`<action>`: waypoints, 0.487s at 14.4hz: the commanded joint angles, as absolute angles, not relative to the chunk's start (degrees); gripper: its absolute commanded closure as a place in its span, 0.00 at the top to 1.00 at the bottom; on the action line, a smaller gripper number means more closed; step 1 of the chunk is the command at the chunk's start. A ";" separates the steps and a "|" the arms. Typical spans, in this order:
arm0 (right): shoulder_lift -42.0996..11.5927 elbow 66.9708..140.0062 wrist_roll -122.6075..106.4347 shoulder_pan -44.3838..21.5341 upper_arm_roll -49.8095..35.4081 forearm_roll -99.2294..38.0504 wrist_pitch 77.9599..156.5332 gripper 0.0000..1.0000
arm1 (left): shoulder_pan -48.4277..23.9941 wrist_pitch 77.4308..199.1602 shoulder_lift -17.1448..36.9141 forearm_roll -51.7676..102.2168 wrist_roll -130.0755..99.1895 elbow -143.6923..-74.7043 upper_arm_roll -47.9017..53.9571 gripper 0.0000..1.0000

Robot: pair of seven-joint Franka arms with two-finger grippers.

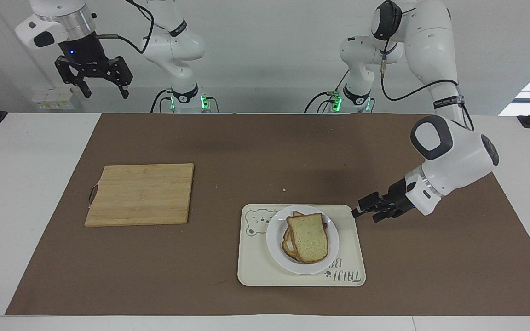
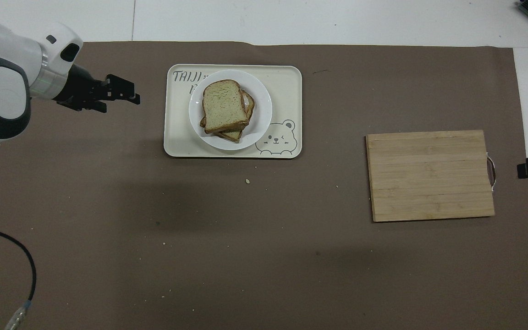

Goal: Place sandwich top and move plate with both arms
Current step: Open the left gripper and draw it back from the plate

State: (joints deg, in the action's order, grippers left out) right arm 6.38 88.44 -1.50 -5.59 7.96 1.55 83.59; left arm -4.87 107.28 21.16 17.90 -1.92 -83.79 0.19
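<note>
The sandwich top (image 1: 308, 236) lies on a stack of bread on the small white plate (image 1: 276, 248), which sits on the cream bear tray (image 1: 256, 271). It also shows in the overhead view (image 2: 224, 105), with the plate (image 2: 261, 119) and the tray (image 2: 287, 82). My left gripper (image 1: 366, 215) is open and empty. It hangs well above the brown mat beside the tray, toward the left arm's end, clear of the plate; in the overhead view (image 2: 124, 101) it points at the tray. My right gripper (image 1: 104, 89) is open and empty and waits high at the right arm's end.
A wooden cutting board (image 1: 141, 194) lies on the mat toward the right arm's end, also in the overhead view (image 2: 431, 175). A few crumbs (image 2: 247, 181) lie on the mat, nearer to the robots than the tray.
</note>
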 commanded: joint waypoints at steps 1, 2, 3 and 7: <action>7.21 89.12 -2.81 -5.01 7.56 1.32 83.23 1.00 | -5.10 103.63 14.69 10.49 -4.83 -86.13 -1.14 1.00; 7.21 89.12 -2.81 -5.01 7.56 1.32 83.23 1.00 | -5.10 102.32 13.11 6.98 -4.83 -86.13 -1.14 1.00; 7.21 89.12 -2.81 -5.01 7.56 1.32 83.23 1.00 | -5.01 100.30 11.27 4.33 -4.40 -86.22 -1.14 1.00; 7.21 89.12 -2.81 -5.01 7.56 1.32 83.23 1.00 | -1.67 95.28 4.24 3.17 -2.64 -88.24 -1.23 1.00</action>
